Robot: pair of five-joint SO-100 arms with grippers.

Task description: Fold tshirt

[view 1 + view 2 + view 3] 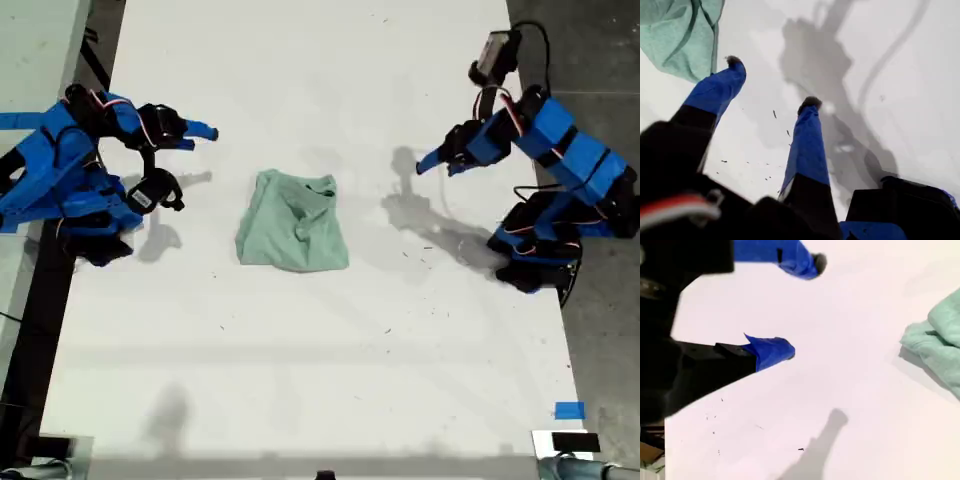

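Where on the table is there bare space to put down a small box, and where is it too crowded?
Free: the wide white strip of the table below the tshirt in the exterior view, and the stretch above it. Crowded: the gaps beside the shirt, where my first pincer and my second pincer hang open, empty.

Tshirt [293, 223] lies mid-table [320, 380]. One arm [70, 175] at its 9 o'clock, the other arm [555, 175] at 3 o'clock in the exterior view, both apart from it.
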